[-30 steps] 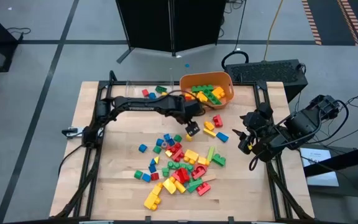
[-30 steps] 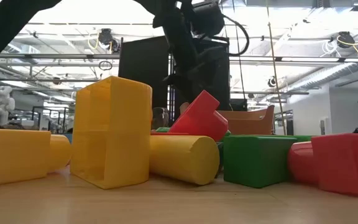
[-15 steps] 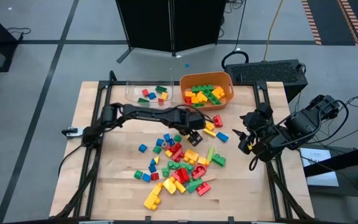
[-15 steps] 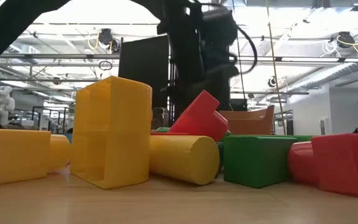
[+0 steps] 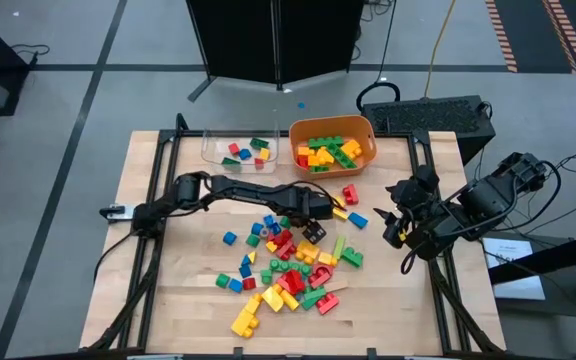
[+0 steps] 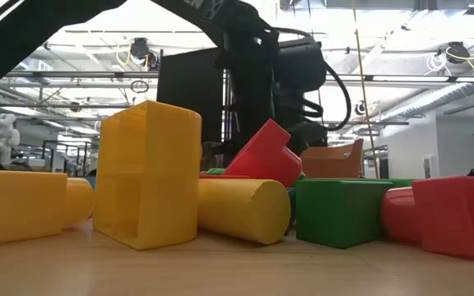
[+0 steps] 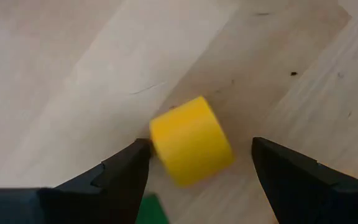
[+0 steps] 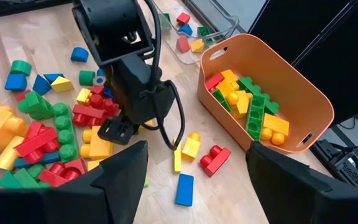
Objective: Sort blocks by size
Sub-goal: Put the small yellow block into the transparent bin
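Note:
The blocks (image 5: pixel 288 270) lie heaped on the wooden table's middle and near part, in red, yellow, green and blue. My left gripper (image 5: pixel 314 229) is low at the heap's far right side, pointing steeply down, open. In its wrist view a small yellow round block (image 7: pixel 191 149) lies on its side on the bare wood between the two fingers, with one fingertip (image 7: pixel 138 152) right beside it. My right gripper (image 5: pixel 400 226) hangs open and high over the table's right edge, with nothing between its fingers.
An orange tub (image 5: pixel 333 145) with yellow, green and red blocks stands at the far edge. A clear tray (image 5: pixel 240 150) with a few small blocks sits to its left. Loose blocks (image 5: pixel 353 205) lie right of my left gripper. Bare wood shows at the table's left.
My left gripper has come down from beside the orange tub toward the table's near edge, rolling its wrist somewhat, and now stands low over the heap's far side. Its fingers have kept the same gap. No block has moved.

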Controlling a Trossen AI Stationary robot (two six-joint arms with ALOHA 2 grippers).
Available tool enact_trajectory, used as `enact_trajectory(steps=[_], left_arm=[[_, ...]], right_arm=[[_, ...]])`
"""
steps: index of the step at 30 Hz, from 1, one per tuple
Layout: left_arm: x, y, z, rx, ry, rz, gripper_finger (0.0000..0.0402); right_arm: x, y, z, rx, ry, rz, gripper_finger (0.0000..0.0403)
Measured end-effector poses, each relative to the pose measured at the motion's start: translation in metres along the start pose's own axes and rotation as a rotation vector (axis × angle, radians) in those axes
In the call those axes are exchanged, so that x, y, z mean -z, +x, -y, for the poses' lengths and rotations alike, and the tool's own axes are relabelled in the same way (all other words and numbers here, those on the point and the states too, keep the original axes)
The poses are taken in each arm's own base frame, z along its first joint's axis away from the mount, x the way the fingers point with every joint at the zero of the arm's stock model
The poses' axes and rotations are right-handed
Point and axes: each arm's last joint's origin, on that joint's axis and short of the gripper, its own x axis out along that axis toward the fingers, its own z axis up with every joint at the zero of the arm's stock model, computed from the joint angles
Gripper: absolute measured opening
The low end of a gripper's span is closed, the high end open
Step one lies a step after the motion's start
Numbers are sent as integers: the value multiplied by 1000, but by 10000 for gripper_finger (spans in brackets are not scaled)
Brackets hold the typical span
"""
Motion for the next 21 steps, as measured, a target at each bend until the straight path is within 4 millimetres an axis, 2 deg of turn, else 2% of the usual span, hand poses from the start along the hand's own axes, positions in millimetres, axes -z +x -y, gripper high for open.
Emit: enact_trajectory(steps=[5,12,17,21], left_arm=[[-2,3,-3,22,-11,-16,243],[-3,-1,-2,51,24,-20,125],[-4,-8,-2,51,69,-64,124],[-10,-34,0,72,101,-51,124]], right_arm=[[0,0,0,0,-5,0,265],[0,0,0,3,-9,-1,265],[0,0,0,5,-23,2,265],[0,0,0,8,-24,6,265]])
